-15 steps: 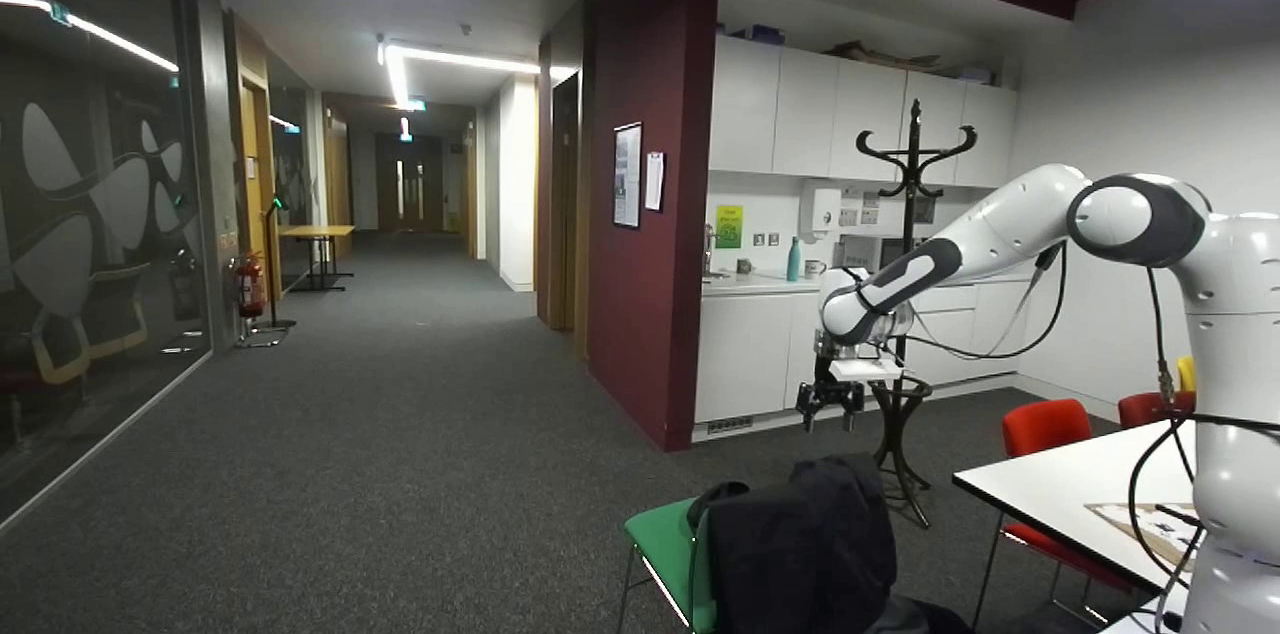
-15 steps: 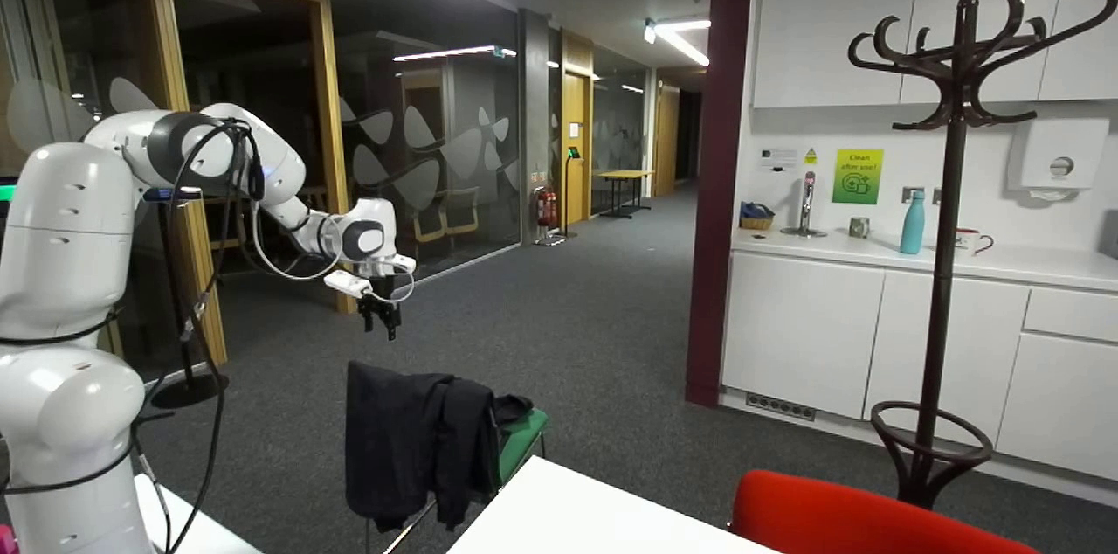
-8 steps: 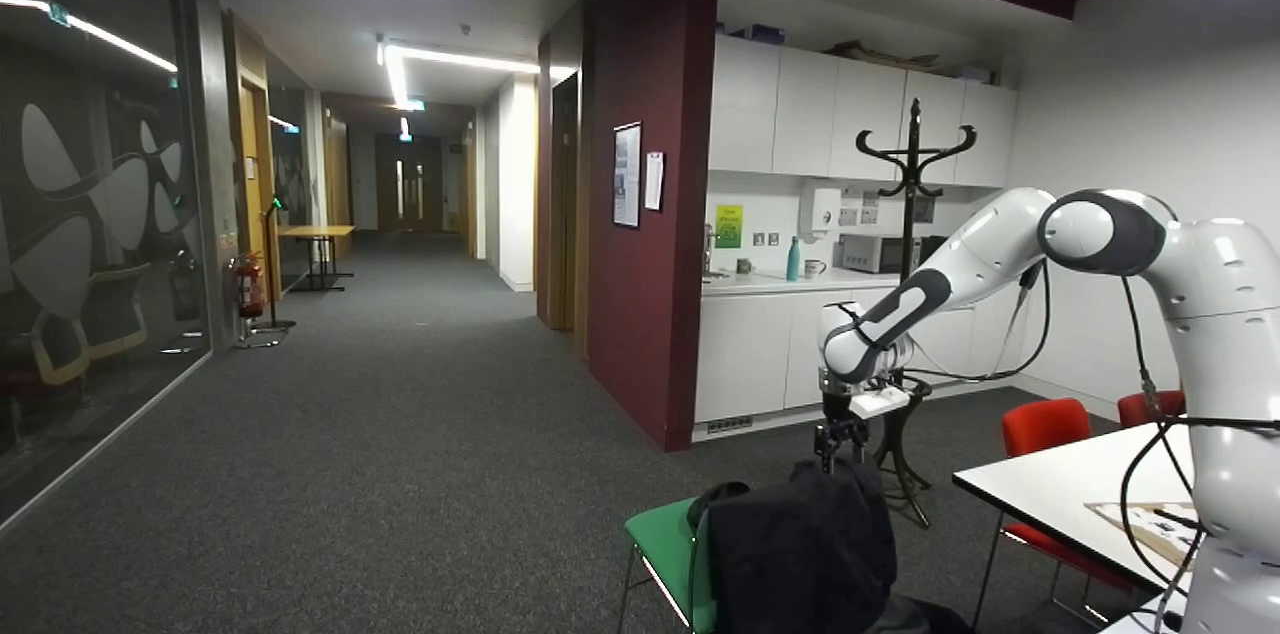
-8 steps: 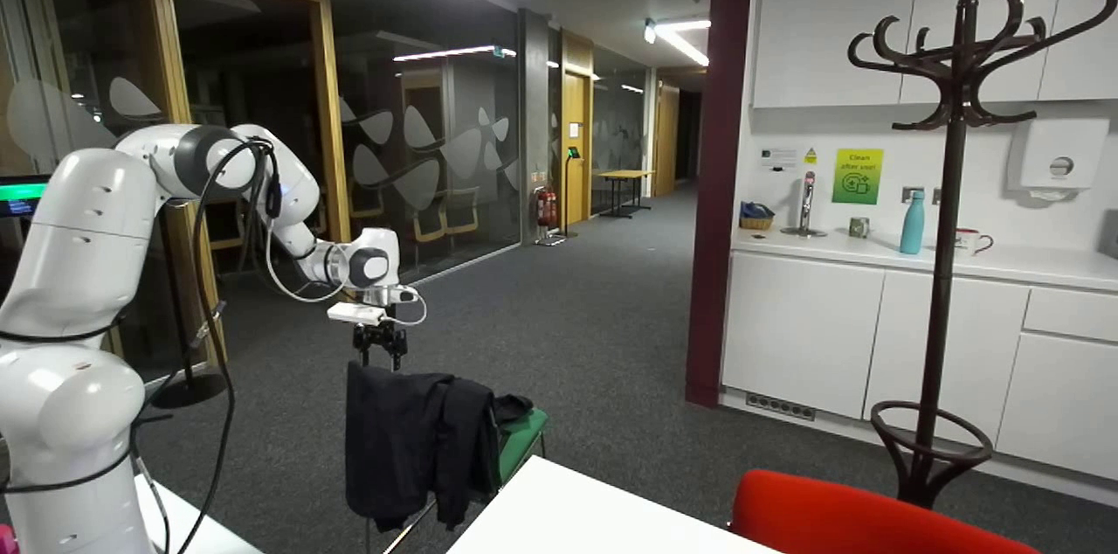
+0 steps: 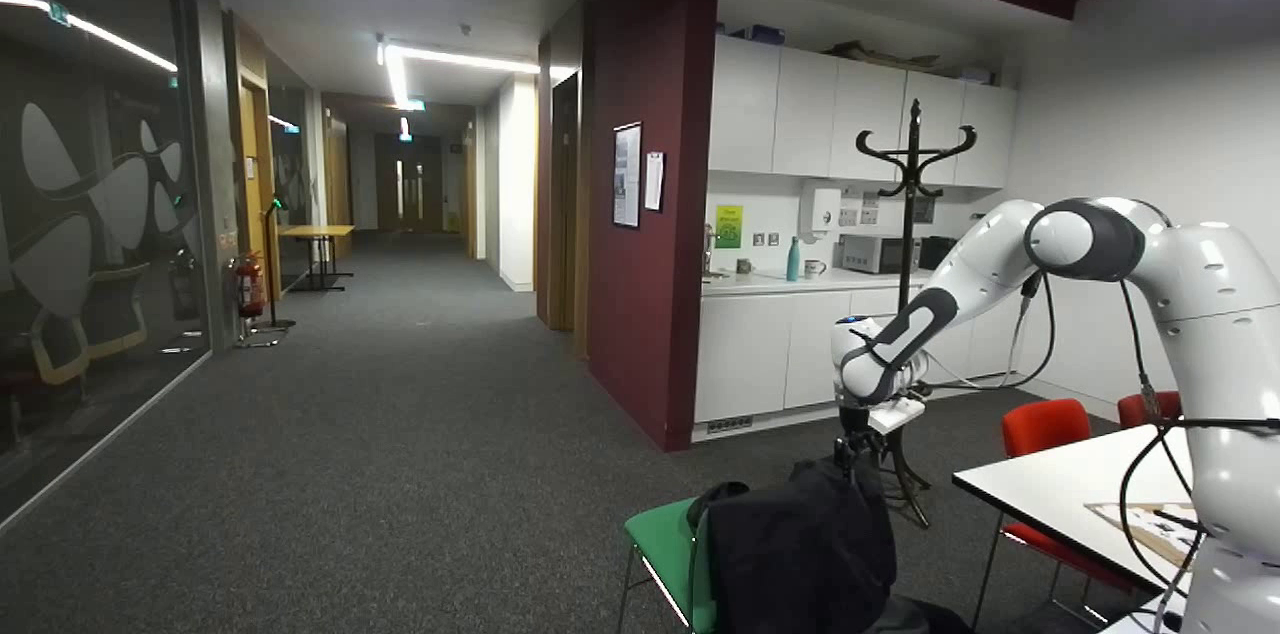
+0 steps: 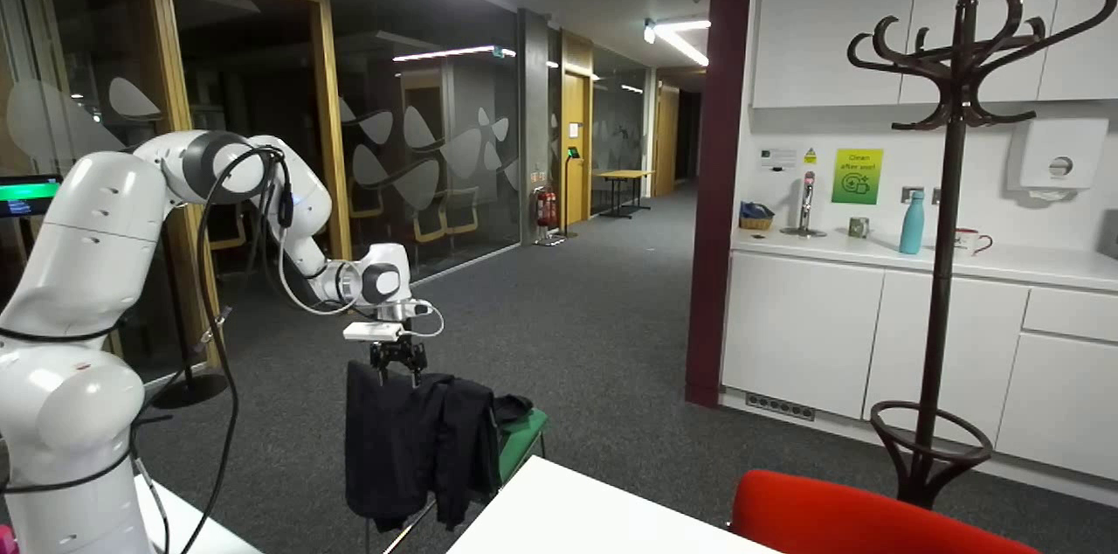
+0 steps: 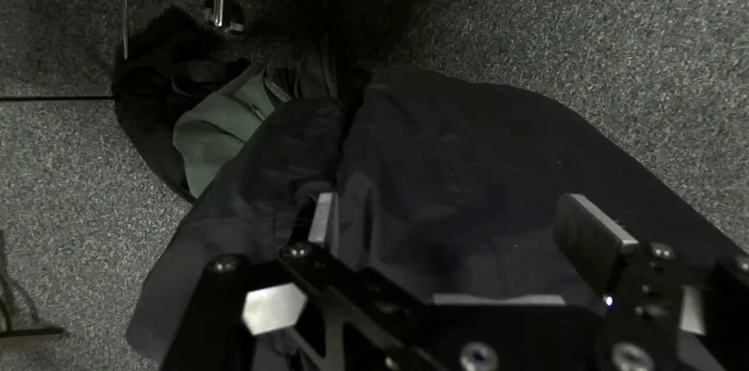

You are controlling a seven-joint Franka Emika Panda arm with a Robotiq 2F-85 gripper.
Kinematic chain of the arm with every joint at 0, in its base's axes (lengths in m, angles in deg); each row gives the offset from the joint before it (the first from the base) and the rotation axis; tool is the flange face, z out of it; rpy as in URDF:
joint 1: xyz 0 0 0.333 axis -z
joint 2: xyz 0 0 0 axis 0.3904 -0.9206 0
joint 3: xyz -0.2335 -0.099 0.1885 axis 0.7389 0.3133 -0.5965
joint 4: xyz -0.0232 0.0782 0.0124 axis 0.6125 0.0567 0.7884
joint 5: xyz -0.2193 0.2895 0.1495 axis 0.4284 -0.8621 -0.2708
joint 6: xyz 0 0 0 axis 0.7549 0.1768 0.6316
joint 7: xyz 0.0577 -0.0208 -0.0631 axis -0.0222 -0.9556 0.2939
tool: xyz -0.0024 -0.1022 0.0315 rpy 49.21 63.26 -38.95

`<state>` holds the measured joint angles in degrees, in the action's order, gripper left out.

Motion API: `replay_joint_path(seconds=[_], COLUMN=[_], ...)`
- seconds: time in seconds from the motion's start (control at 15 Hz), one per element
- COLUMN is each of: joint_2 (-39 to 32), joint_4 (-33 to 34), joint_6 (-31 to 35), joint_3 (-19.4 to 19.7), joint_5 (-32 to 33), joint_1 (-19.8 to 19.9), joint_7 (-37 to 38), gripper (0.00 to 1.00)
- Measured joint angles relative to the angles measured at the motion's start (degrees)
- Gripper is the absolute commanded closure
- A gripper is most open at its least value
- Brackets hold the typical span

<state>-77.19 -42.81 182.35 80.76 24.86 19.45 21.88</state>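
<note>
A dark jacket [image 6: 384,440] is draped over the back of a green chair [image 5: 660,536]. My gripper [image 6: 401,377] points down at the jacket's top edge, its fingertips overlapping the cloth in both exterior views. From the wrist camera the gripper [image 7: 456,223] stands wide open, with dark jacket cloth [image 7: 445,148] spread below and between its fingers [image 7: 591,242]. Nothing is pinched; whether the fingertips touch the fabric I cannot tell. A grey-green patch of cloth [image 7: 219,134] lies left of the dark folds. Most of the chair back is hidden under the jacket.
A white table [image 6: 576,515] stands beside the chair, with red chairs [image 5: 1045,426] around it. Behind the arm rises a dark coat stand [image 5: 908,214]. Along the wall runs a kitchen counter [image 6: 1048,264] bearing a turquoise bottle [image 6: 912,224] and mugs.
The arm has come down from above the chair, bringing the gripper to the jacket's top edge. It has also shifted rightward in both exterior views. Jacket and chair look unmoved.
</note>
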Motion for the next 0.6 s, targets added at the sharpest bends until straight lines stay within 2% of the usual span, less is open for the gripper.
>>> replay_joint_path(seconds=[0.6], joint_2=[-2.21], joint_4=[0.89], joint_6=[6.58], joint_3=[2.26], joint_5=[3.02], joint_1=[0.20], joint_7=[1.29], gripper=[0.00])
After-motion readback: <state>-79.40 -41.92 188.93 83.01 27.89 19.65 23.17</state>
